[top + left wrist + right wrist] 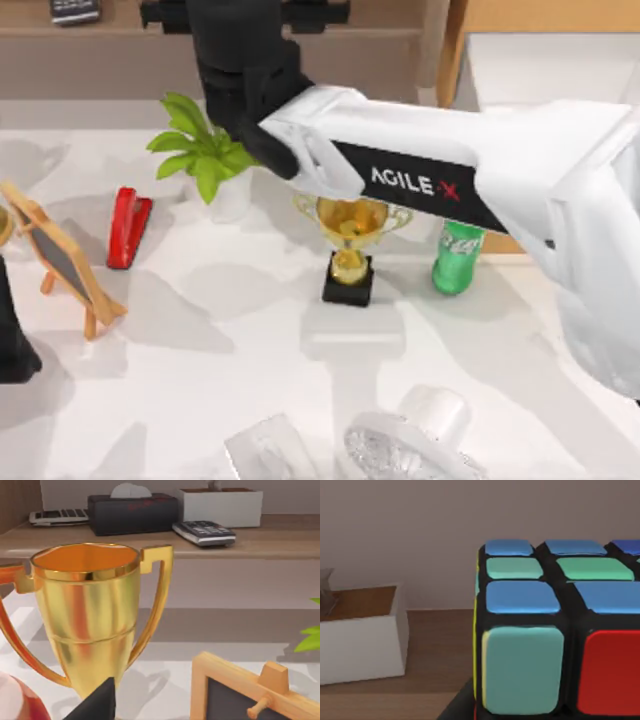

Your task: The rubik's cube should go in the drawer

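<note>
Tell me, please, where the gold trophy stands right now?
In the top view the gold trophy on a black base stands mid-table, between the potted green plant and the green bottle.

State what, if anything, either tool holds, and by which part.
The right tool appears to hold the rubik's cube, close in the right wrist view, by its lower part; the exact contact is hidden.

We read "AGILE·X" in white and red letters on the black panel of our right arm (420, 185); the green bottle's (458, 256) label is unreadable.
</note>
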You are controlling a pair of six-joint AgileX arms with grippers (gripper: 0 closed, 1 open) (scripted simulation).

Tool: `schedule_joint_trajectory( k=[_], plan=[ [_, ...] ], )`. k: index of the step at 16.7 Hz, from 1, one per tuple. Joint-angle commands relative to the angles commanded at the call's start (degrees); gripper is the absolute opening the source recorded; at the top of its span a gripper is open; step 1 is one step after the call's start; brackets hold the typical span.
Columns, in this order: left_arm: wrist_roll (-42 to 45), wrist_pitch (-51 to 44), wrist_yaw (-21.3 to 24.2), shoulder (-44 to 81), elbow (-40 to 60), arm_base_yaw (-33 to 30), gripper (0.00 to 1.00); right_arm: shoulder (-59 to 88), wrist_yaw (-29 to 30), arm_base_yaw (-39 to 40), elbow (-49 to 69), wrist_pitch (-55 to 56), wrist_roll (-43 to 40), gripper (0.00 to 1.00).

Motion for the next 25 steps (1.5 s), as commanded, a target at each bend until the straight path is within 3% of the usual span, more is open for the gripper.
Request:
schedule_joint_trajectory(
  k=[5, 12, 20, 25],
  plan=[
    [0.0, 0.0, 0.0, 0.0, 0.0, 0.0, 1.0, -8.5, -5.6, 3.5, 2.3, -14.1, 6.2, 0.0],
    [0.0, 0.0, 0.0, 0.0, 0.0, 0.0, 1.0, -20.1, -17.1, 1.9, 5.8, -46.5, 11.9, 0.0],
    [0.0, 0.0, 0.0, 0.0, 0.0, 0.0, 1.0, -21.5, -30.5, -14.2, 9.6, -86.4, 10.2, 0.0],
    [0.0, 0.0, 0.0, 0.0, 0.0, 0.0, 1.0, -14.0, -37.1, -28.7, 14.0, -100.6, 7.6, 0.0]
  ],
)
